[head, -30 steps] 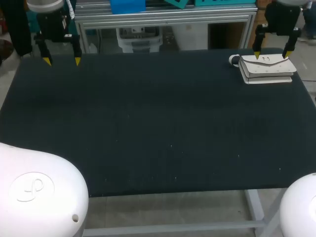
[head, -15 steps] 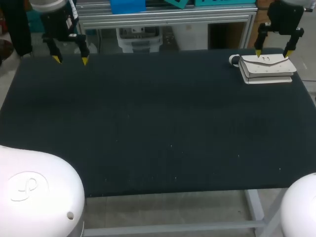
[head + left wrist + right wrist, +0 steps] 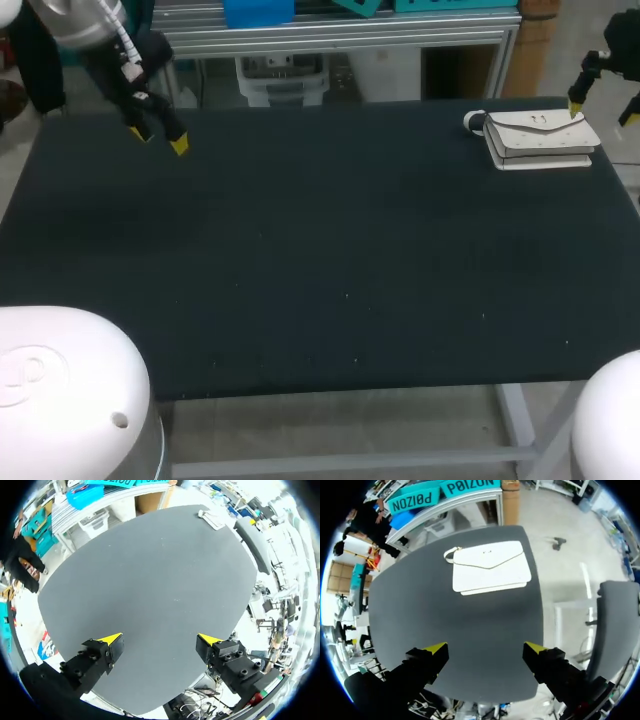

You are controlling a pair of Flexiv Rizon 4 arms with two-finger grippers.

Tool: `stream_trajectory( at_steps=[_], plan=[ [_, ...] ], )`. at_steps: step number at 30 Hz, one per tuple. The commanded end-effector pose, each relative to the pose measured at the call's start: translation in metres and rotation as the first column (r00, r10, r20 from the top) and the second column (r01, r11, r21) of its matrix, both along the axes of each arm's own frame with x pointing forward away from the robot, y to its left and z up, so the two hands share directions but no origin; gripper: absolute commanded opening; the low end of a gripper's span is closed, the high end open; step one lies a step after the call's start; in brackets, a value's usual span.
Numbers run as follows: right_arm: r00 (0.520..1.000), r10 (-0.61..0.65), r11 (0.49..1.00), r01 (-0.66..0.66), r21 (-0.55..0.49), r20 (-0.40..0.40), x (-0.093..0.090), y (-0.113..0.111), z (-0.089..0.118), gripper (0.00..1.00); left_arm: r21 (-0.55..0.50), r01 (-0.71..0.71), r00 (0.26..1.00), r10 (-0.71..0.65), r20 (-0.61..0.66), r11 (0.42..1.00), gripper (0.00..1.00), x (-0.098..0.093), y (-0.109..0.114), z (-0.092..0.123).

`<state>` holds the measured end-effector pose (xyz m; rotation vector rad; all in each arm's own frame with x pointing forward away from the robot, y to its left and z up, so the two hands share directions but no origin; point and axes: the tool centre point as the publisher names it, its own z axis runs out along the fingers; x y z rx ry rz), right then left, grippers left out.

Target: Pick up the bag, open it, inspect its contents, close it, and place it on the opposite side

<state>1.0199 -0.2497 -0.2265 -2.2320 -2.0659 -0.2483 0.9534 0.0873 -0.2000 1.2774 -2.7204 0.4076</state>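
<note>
The flat, smooth white bag [image 3: 540,138], envelope-flapped with a small looped strap, lies on the matte black table [image 3: 320,250]. My right gripper [image 3: 602,112] hangs just beside the bag, jaws released and empty. My left gripper [image 3: 159,139] is well apart from it, likewise spread.

Black fingers [image 3: 92,661] — bright yellow tips [image 3: 112,639]

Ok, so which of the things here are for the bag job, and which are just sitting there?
For the job:
- white bag, flap down, at the table's far right corner
- right gripper, open, the bag ahead of it
- left gripper, open, over the far left side

Just there:
- black table, which bears the bag
</note>
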Motion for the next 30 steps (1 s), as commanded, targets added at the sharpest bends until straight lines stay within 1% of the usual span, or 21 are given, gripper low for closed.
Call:
stream_trajectory(
  at_steps=[1, 3, 4, 5, 9, 12, 17, 18, 19, 21, 22, 23, 25, 26, 28, 30],
  plan=[
    [1.0, -0.011, 0.993, 0.013, 0.116, -0.016, 0.013, -0.023, -0.009, 1.0, -0.125, 0.511, 0.845, -0.47, 0.254, 0.85, 1.0, -0.012, -0.007, -0.009],
    [0.999, -0.028, 0.992, 0.03, 0.119, -0.02, 0.016, -0.032, -0.013, 1.0, -0.133, 0.551, 0.819, -0.504, 0.273, 0.824, 1.0, -0.014, -0.014, -0.013],
    [0.999, -0.035, 0.99, 0.037, 0.133, -0.022, 0.017, -0.035, -0.015, 1.0, -0.144, 0.56, 0.817, -0.514, 0.262, 0.816, 1.0, -0.012, -0.019, -0.016],
    [0.999, -0.037, 0.989, 0.04, 0.143, -0.026, 0.018, -0.038, -0.018, 1.0, -0.133, 0.562, 0.818, -0.523, 0.24, 0.817, 1.0, -0.01, -0.023, -0.018],
    [0.997, -0.065, 0.986, 0.07, 0.149, -0.039, 0.02, -0.046, -0.026, 1.0, -0.133, 0.562, 0.818, -0.523, 0.24, 0.817, 1.0, -0.01, -0.023, -0.018],
    [0.997, -0.072, 0.984, 0.077, 0.161, -0.041, 0.021, -0.048, -0.032, 1.0, -0.133, 0.562, 0.818, -0.523, 0.24, 0.817, 1.0, -0.01, -0.023, -0.018],
    [0.995, -0.089, 0.977, 0.096, 0.189, -0.045, 0.029, -0.049, -0.046, 1.0, -0.133, 0.562, 0.818, -0.523, 0.24, 0.817, 1.0, -0.01, -0.023, -0.018],
    [0.995, -0.091, 0.977, 0.098, 0.189, -0.044, 0.031, -0.05, -0.047, 1.0, -0.13, 0.601, 0.786, -0.554, 0.276, 0.788, 1.0, -0.01, -0.027, -0.022],
    [0.995, -0.092, 0.977, 0.099, 0.189, -0.044, 0.034, -0.051, -0.048, 1.0, -0.123, 0.611, 0.773, -0.554, 0.309, 0.782, 1.0, -0.009, -0.031, -0.026],
    [0.994, -0.095, 0.975, 0.103, 0.199, -0.048, 0.039, -0.053, -0.052, 1.0, -0.078, 0.634, 0.737, -0.571, 0.362, 0.769, 1.0, -0.007, -0.039, -0.034],
    [0.994, -0.096, 0.974, 0.104, 0.2, -0.049, 0.04, -0.054, -0.053, 1.0, -0.066, 0.624, 0.74, -0.561, 0.371, 0.779, 1.0, -0.006, -0.041, -0.037],
    [0.993, -0.099, 0.973, 0.109, 0.205, -0.058, 0.043, -0.055, -0.056, 1.0, -0.067, 0.647, 0.715, -0.574, 0.398, 0.759, 1.0, -0.004, -0.046, -0.041],
    [0.993, -0.1, 0.972, 0.113, 0.206, -0.069, 0.047, -0.057, -0.059, 1.0, -0.035, 0.643, 0.698, -0.568, 0.436, 0.765, 1.0, -0.003, -0.052, -0.046],
    [0.992, -0.1, 0.97, 0.115, 0.216, -0.077, 0.049, -0.057, -0.06, 1.0, -0.041, 0.654, 0.682, -0.565, 0.465, 0.755, 1.0, -0.003, -0.055, -0.048],
    [0.991, -0.099, 0.97, 0.116, 0.215, -0.09, 0.053, -0.058, -0.064, 1.0, -0.022, 0.641, 0.676, -0.551, 0.488, 0.767, 1.0, -0.001, -0.059, -0.051],
    [0.99, -0.097, 0.969, 0.117, 0.217, -0.101, 0.056, -0.058, -0.067, 1.0, -0.035, 0.635, 0.671, -0.53, 0.519, 0.771, 1.0, 0.0, -0.061, -0.055]
  ],
)
